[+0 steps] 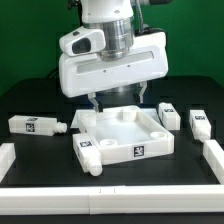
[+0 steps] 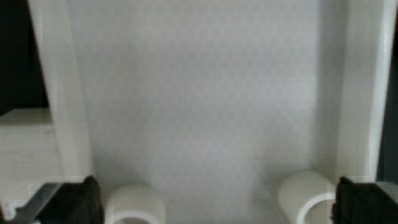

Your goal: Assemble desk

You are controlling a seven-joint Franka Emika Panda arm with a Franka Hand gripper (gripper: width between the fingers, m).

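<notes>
Black matte table [image 1: 40, 150] underneath. Lies flat at its centre: white tabletop panel [image 1: 125, 128], rectangular, raised rim, smooth plastic. Scattered beside it, stubby square-tagged post legs [image 1: 35, 125]. Hangs just above the panel: gripper [image 1: 118, 103], dark fingers [image 2: 71, 203] spread wide apart, clamping nothing. Outermost, long white border rail [image 1: 10, 158].

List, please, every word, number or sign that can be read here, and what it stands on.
Readable words, brands or numbers: none in either view.
Black-and-white square tag on the tabletop panel: pattern only, no text.
Similar tags on the legs: too small to read.
</notes>
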